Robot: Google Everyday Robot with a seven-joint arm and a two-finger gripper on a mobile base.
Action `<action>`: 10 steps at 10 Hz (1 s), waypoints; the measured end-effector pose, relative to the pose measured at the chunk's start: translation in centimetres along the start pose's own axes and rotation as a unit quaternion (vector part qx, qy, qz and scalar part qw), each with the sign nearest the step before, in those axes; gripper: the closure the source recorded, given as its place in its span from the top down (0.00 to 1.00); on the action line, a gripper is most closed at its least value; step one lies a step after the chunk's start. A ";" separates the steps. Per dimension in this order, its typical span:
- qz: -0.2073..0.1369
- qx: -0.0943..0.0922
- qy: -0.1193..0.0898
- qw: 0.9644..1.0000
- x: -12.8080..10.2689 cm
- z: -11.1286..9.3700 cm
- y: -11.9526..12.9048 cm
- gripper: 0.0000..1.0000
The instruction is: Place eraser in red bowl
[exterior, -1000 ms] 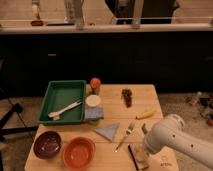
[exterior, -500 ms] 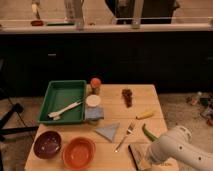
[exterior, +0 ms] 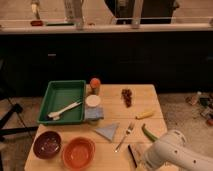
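Observation:
The eraser (exterior: 134, 154), a pale block with a dark strip along its left side, lies on the wooden table (exterior: 150, 100) near the front right. My gripper (exterior: 142, 163) is low at the table's front edge, right beside the eraser, at the end of my white arm (exterior: 174, 152). Whether it touches the eraser is hidden. The red bowl (exterior: 78, 152) stands at the front left and looks empty. The eraser is about a bowl's width to the right of it.
A dark maroon bowl (exterior: 47, 144) sits left of the red bowl. A green tray (exterior: 54, 93) holds a white utensil. Also on the table are folded blue-grey cloths (exterior: 106, 131), a fork (exterior: 125, 136), a green pepper (exterior: 148, 133), a banana (exterior: 145, 114), grapes (exterior: 127, 96), and an orange item (exterior: 95, 84).
My arm has dropped lower toward the front right of the table, and more of it is out of view. The eraser and the bowls have not moved.

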 end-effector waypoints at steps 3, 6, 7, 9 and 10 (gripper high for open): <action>-0.007 -0.007 0.004 1.000 -0.6 0.6 0.8 0.58; -0.009 -0.009 0.004 1.000 -0.7 0.5 0.9 0.29; -0.008 -0.012 0.003 1.000 -0.6 0.7 0.8 0.18; -0.006 -0.015 0.004 1.000 -0.6 0.8 0.6 0.01; -0.008 -0.017 0.007 1.000 -0.4 0.7 0.8 0.00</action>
